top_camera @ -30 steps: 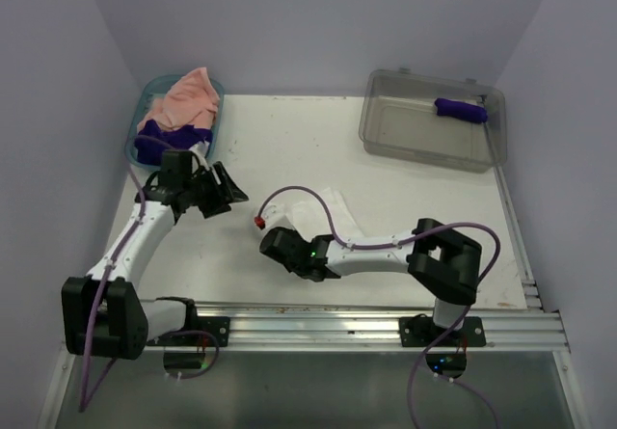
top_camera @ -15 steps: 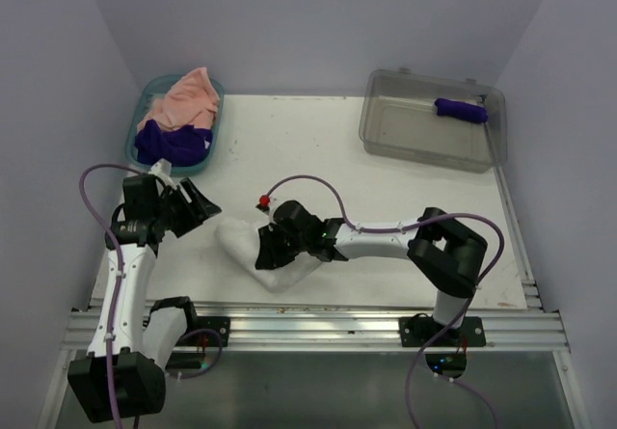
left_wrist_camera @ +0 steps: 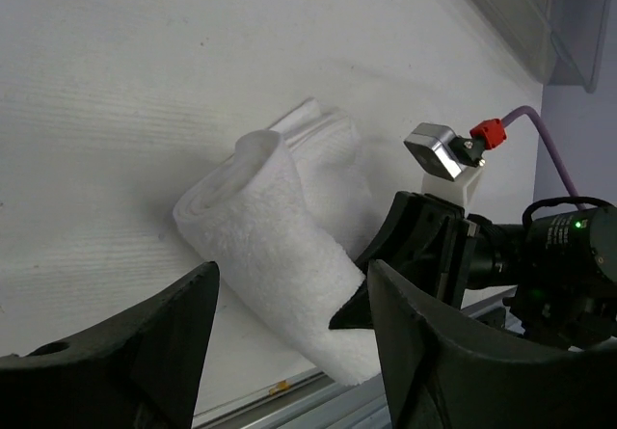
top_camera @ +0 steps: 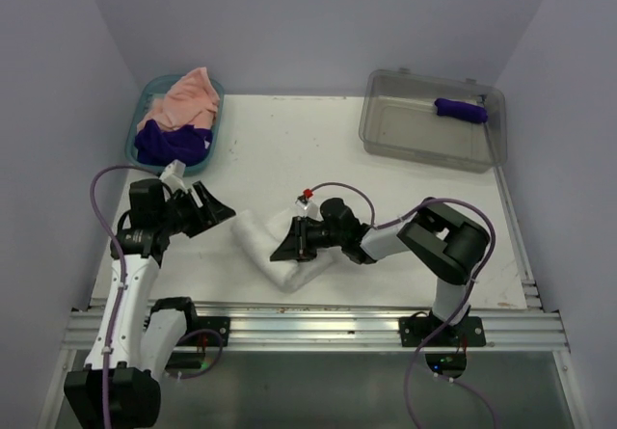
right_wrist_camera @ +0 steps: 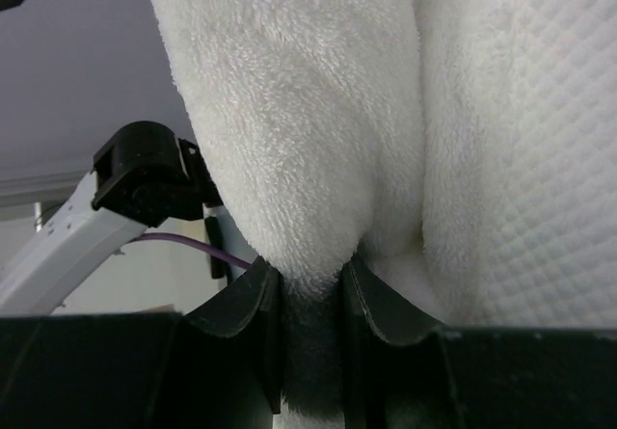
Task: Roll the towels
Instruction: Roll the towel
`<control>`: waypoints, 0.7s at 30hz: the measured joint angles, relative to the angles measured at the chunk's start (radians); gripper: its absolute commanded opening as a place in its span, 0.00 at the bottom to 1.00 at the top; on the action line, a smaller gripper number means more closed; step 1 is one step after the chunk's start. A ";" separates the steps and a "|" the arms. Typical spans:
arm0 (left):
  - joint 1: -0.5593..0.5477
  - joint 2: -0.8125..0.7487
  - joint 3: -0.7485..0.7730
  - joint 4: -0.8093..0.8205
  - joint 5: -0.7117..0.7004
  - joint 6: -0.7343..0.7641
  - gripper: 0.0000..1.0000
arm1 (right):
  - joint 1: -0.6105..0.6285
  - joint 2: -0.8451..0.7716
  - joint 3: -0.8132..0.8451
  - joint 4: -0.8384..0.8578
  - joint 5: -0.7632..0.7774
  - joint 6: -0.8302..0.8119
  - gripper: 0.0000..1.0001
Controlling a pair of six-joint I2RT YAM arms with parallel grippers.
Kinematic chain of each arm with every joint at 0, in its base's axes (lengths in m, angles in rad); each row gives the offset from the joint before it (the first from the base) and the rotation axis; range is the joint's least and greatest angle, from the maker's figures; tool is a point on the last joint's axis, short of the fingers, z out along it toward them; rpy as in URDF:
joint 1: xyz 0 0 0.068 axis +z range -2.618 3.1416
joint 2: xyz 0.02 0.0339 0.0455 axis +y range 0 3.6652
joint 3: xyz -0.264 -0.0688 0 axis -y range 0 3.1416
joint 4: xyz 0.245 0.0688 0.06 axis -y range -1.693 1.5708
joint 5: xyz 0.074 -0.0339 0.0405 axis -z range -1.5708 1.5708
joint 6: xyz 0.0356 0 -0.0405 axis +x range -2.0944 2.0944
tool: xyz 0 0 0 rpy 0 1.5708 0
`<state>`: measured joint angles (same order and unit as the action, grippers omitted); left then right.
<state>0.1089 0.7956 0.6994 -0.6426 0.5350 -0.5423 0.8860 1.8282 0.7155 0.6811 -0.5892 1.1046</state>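
Observation:
The white towel (top_camera: 258,241) lies as a thick folded bundle at the table's near middle. My right gripper (top_camera: 287,248) is shut on its edge, and the plush cloth (right_wrist_camera: 308,111) bulges out above the clamped jaws (right_wrist_camera: 313,294). My left gripper (top_camera: 217,207) hovers open just left of the bundle, apart from it. From the left wrist the white towel (left_wrist_camera: 280,246) shows between the spread fingers (left_wrist_camera: 145,352). A peach-pink towel (top_camera: 183,101) and a dark purple towel (top_camera: 172,143) are heaped in the basket. A rolled dark purple towel (top_camera: 461,110) lies in the bin.
The teal basket (top_camera: 138,120) stands at the far left corner of the table (top_camera: 289,149). The clear grey bin (top_camera: 415,125) sits at the far right. A metal rail (top_camera: 337,318) runs along the near edge, close to the towel. Purple cables loop from both wrists.
The left arm drew back from the basket toward the near left and now faces the towel. The right gripper turned and kept hold of the white towel.

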 measured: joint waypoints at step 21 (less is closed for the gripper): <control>-0.349 0.414 -0.086 0.441 0.002 -0.198 0.63 | -0.070 0.065 -0.086 0.222 -0.077 0.153 0.00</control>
<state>-0.2398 1.2095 0.6136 -0.2016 0.5373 -0.7406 0.8158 1.8935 0.6296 0.9028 -0.6662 1.2575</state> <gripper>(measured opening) 0.636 0.246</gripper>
